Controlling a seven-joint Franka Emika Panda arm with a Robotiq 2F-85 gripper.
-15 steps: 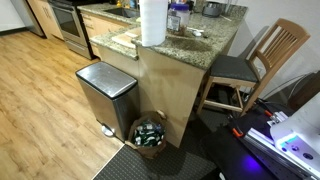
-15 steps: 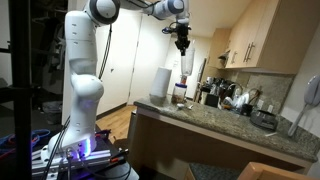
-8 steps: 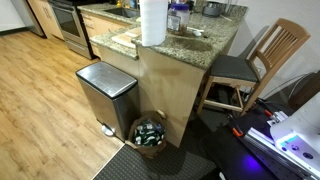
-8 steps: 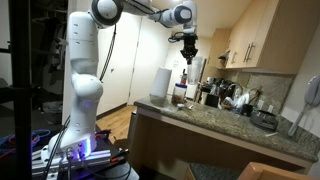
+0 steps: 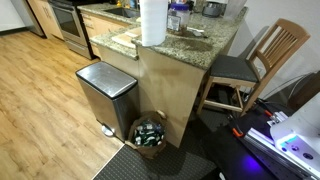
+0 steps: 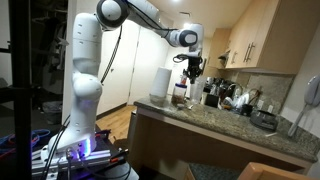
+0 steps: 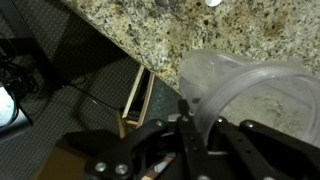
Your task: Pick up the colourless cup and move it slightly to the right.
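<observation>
Most of the job looks done. Your gripper (image 6: 190,74) hangs above the bench (image 6: 225,120) near its end corner, past the jar from the white paper roll (image 6: 160,83). In the wrist view the colourless cup (image 7: 255,85) sits right at the fingertips, over the granite close to the bench's edge. The jaws stand all but shut and seem to straddle the cup's wall. Whether they grip it, or whether it is off the stone, cannot be told. By my judgement, the shift and the lowering are mostly done, and the release is yet to come.
</observation>
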